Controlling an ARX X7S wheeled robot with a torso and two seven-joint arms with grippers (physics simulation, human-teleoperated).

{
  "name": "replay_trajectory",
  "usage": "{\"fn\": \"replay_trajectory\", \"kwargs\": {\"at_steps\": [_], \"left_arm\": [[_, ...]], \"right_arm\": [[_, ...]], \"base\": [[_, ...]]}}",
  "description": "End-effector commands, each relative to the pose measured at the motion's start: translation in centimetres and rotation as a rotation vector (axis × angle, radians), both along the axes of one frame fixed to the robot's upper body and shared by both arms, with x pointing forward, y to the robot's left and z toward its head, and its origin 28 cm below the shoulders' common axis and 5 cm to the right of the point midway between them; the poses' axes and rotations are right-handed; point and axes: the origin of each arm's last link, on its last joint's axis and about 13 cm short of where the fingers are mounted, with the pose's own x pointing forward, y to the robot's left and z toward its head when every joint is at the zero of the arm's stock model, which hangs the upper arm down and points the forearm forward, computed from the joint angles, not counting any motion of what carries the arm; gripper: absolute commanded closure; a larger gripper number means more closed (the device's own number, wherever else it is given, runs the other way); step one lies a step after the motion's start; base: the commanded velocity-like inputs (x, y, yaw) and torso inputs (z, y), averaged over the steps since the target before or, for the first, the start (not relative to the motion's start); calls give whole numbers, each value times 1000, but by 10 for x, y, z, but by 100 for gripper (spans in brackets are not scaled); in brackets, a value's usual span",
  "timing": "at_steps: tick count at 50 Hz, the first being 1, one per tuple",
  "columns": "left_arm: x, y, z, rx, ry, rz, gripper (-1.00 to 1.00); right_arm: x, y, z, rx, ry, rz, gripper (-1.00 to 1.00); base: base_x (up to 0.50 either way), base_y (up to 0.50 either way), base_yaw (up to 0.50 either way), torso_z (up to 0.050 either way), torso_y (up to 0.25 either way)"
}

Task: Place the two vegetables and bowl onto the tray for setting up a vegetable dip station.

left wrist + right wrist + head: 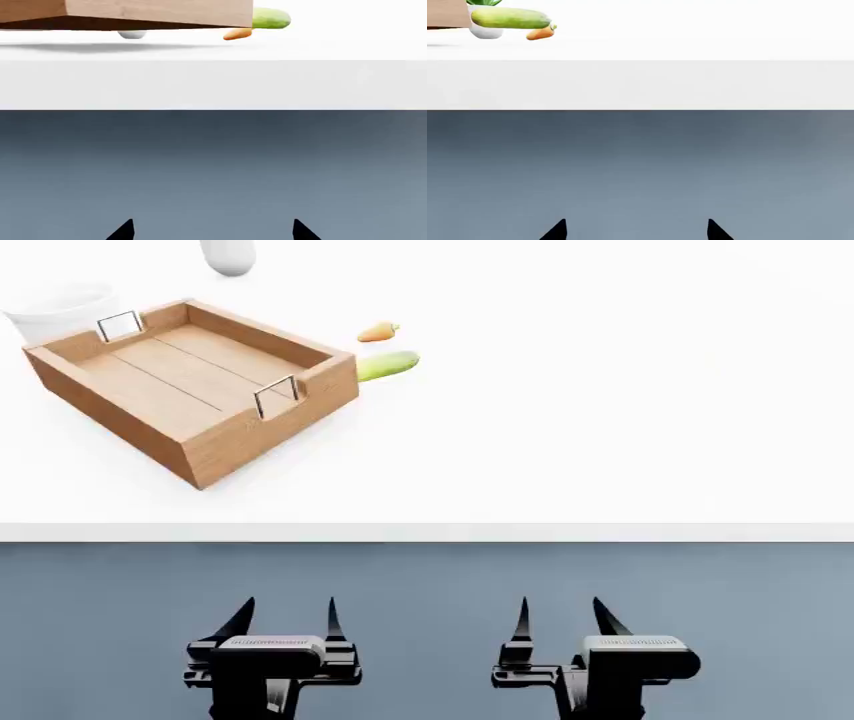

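Hovering short of the counter [601,440], both pincers, left [286,615] and right [561,615], are gaping empty while cucumber [388,365] and carrot [378,332] are lying beside the tray [200,455], the bowl [54,310] behind it, risking a rolling nudge.

No text, label, brand, number or sign can be read in any of the views. The wooden tray [200,455] shows only bare plank grain on its sides and floor, and the cucumber [510,18] and carrot [378,333] carry no sticker or print. The white bowl [60,310] is plain, as is the white surface [601,390]. The black housings of the left hand [287,625] and right hand [561,625] bear no lettering that can be made out.
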Motion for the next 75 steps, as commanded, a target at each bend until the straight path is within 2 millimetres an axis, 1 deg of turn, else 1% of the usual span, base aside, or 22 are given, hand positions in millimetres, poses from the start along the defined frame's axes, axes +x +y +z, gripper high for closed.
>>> {"fn": "replay_trajectory", "kwargs": {"at_steps": [1, 7, 19, 22, 28, 32, 33, 34, 35, 36, 37, 38, 39, 41, 43, 44, 45, 49, 53, 55, 61, 75], "left_arm": [[-2, 0, 3, 10, 6, 8, -100], [-1, 0, 6, 40, 9, 5, -100], [-10, -15, 45, 94, 104, 82, -100], [-22, -25, 77, 176, 110, 59, -100], [-33, -9, 153, 174, 97, 71, -100], [-32, -13, 171, 194, 92, -95, -100], [-32, -6, 178, 201, 60, -105, -100], [-36, 5, 183, 193, 49, -86, -100], [-41, 12, 184, 199, 51, -59, -100], [-46, 19, 187, 196, 38, -11, -100], [-47, 29, 191, 180, 50, 23, -100], [-33, 37, 210, 179, 42, 98, -100], [-24, 38, 255, 499, -231, 83, -100], [-18, 52, 314, 952, -582, 239, -100], [-20, 68, 339, 1262, -825, 306, -100], [-22, 84, 349, 1303, -859, 375, -100], [-18, 89, 351, 1227, -901, 395, -100], [3, 87, 353, 755, -989, 498, -100], [16, 72, 356, 301, -830, 678, -100], [22, 61, 354, 145, -639, 777, -100], [5, 29, 357, 19, -46, 127, -100], [50, 31, 386, -72, -87, 165, -100]], "right_arm": [[0, 0, 0, -6, 2, 3, -100], [0, 0, 0, -16, 40, 35, -100], [-1, 0, 1, -83, 79, 15, -100], [-1, -1, 1, -100, 56, -10, -100], [-1, -1, 1, -136, 43, 10, -100], [0, -1, 1, -148, 31, 39, -100], [31, 40, 57, -180, -137, 140, -100], [46, 59, 115, -151, -292, 150, -100], [51, 57, 170, -154, -440, 127, -100], [45, 53, 222, -9, -563, 67, -100], [30, 25, 258, 51, -657, -77, -100], [35, 18, 270, 71, -574, -153, -100], [45, 12, 280, 70, -442, -236, -100], [51, 16, 281, -178, -194, -308, -100], [39, 26, 300, -201, -312, -335, -100], [32, 30, 312, -165, -329, -358, -100], [24, 32, 317, -159, -314, -387, -100], [-9, 32, 339, -173, -106, 20, -100], [-6, 30, 354, -209, -95, 19, -100], [-3, 27, 359, -210, -91, 14, -100], [5, 19, 364, -203, -88, 4, -100], [32, -10, 387, -181, -89, -48, -100]], "base": [[0, 0, 0, 0, 0], [0, 0, 0, 0, 0], [0, 0, 0, 0, 0], [0, 0, 0, 0, 0], [0, 0, 0, 0, 0], [0, 0, 0, 0, 0], [0, 0, 0, 0, 0], [0, 0, 0, 0, 0], [0, 0, 0, 0, 0], [0, 0, 0, 0, 0], [0, 0, 0, 0, 0], [0, 0, 0, 0, 0], [0, 0, 0, 0, 0], [0, 0, 0, 0, 0], [0, 0, 0, 0, 0], [0, 0, 0, 0, 0], [0, 0, 0, 0, 0], [0, 0, 0, 0, 0], [0, 0, 0, 0, 0], [0, 0, 0, 0, 0], [0, 0, 0, 0, 0], [0, 0, 0, 0, 0]]}}
